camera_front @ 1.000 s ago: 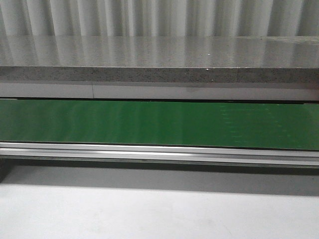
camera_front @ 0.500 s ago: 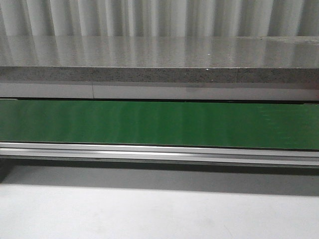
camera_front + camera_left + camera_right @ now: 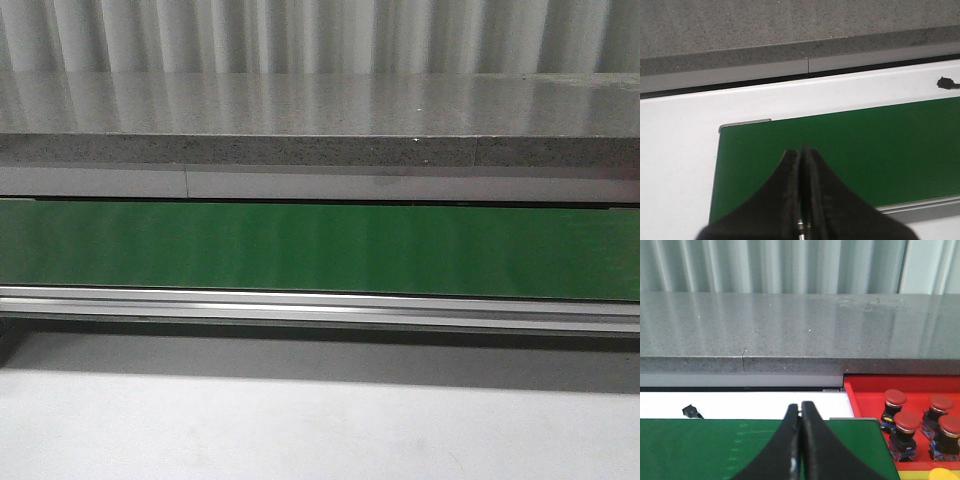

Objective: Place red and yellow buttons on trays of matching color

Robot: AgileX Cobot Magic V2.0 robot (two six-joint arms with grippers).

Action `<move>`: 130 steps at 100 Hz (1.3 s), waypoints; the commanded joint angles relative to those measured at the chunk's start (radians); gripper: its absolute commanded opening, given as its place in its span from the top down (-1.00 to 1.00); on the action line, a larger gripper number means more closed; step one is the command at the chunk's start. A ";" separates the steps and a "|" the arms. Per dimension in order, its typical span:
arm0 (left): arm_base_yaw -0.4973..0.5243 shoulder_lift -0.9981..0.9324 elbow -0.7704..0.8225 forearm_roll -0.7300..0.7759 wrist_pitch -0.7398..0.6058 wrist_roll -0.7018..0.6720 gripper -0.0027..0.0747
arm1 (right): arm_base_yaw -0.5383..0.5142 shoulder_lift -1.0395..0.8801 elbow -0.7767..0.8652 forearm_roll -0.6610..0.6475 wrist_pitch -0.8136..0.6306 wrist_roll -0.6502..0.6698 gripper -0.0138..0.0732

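The left tool (image 3: 802, 150) had its two black fingers pressed flat together with nothing between them. It hung over the near end of the long green conveyor belt (image 3: 850, 150), close to that belt's corner, with the white frame (image 3: 680, 165) just beside it and the speckled grey stone ledge (image 3: 765, 25) beyond.

The right tool (image 3: 800, 412) was likewise closed tight and held nothing. It sat above the green belt (image 3: 715, 450) near its other end. Just to one side of it lay the red plastic tray (image 3: 865, 385), carrying four red-capped push buttons (image 3: 907, 421) clustered together, upright, well apart from the fingers. A yellow edge (image 3: 945, 475) showed at the tray's near corner; what it belonged to could not be told.

In the front view the green belt (image 3: 320, 248) ran across bare, behind a silver aluminium rail (image 3: 320, 305).
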 commanded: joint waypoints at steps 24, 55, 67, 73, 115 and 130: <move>-0.008 -0.001 -0.025 -0.015 -0.076 -0.001 0.98 | 0.002 -0.120 0.090 -0.268 -0.091 0.256 0.83; -0.008 -0.001 -0.025 -0.015 -0.076 -0.001 0.98 | 0.063 -0.138 0.247 -0.320 -0.309 0.312 0.83; -0.008 -0.001 -0.025 -0.015 -0.078 -0.001 0.98 | 0.063 -0.175 0.245 -0.347 -0.269 0.312 0.83; -0.008 -0.001 -0.025 -0.015 -0.074 -0.001 0.98 | 0.063 -0.175 0.245 -0.347 -0.267 0.312 0.83; -0.008 -0.001 -0.023 -0.015 -0.076 -0.001 0.98 | 0.063 -0.174 0.244 -0.347 -0.270 0.312 0.83; -0.008 -0.001 -0.023 -0.015 -0.076 -0.001 0.98 | 0.063 -0.174 0.244 -0.347 -0.270 0.312 0.83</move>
